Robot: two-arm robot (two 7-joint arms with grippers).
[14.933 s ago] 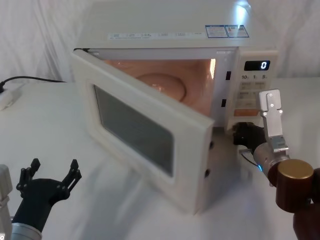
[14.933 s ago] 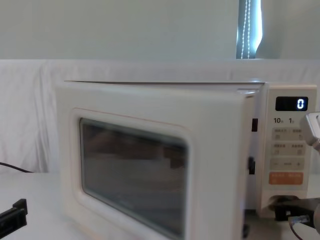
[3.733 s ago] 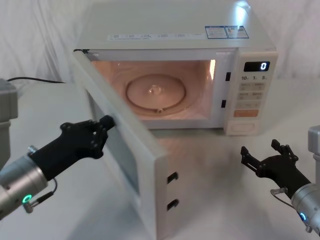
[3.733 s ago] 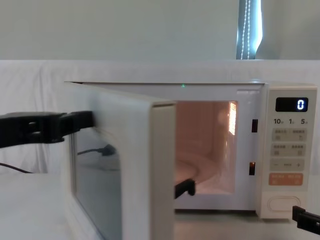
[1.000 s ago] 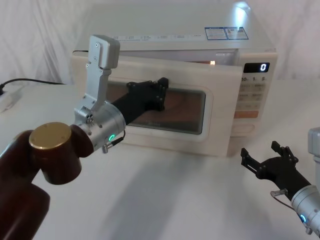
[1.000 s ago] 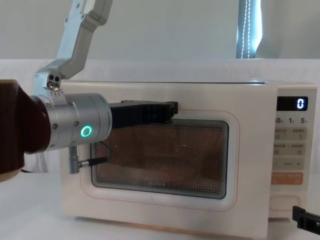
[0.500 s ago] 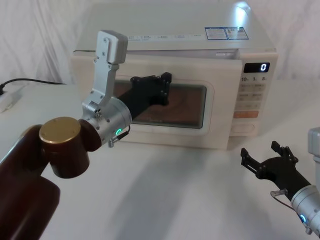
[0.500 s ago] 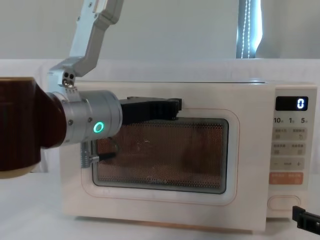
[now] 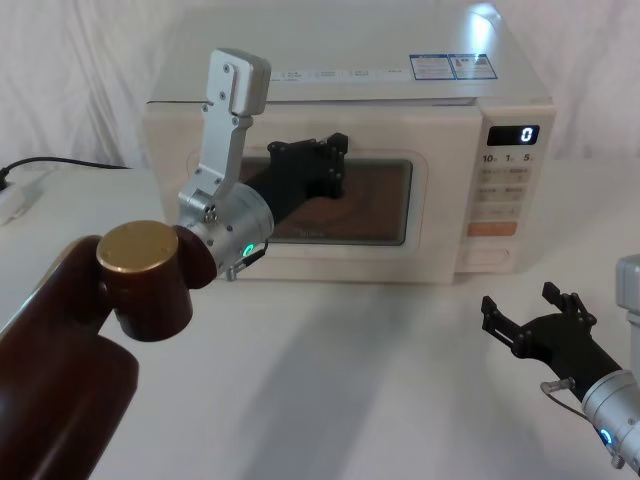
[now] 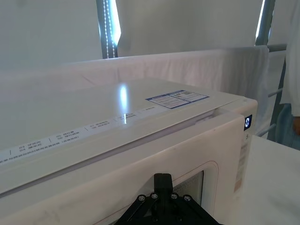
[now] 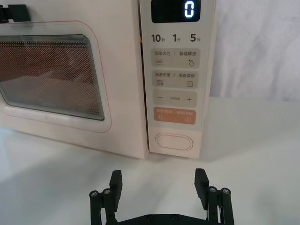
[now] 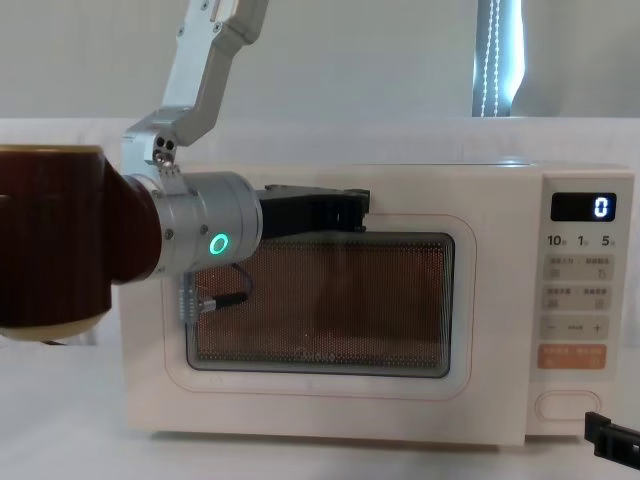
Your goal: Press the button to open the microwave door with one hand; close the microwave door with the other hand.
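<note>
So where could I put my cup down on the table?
The table is bare between the microwave and the right gripper, which rests low with open fingers. It is crowded where the left gripper presses the microwave door.

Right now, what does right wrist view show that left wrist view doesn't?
Right wrist alone: the button, the orange key above it, the full keypad, and the open right gripper hanging before the panel, apart from it.
Left wrist alone: the microwave top with its blue label, and the left gripper at the upper part of the door.
Both: the microwave door and the display.
</note>
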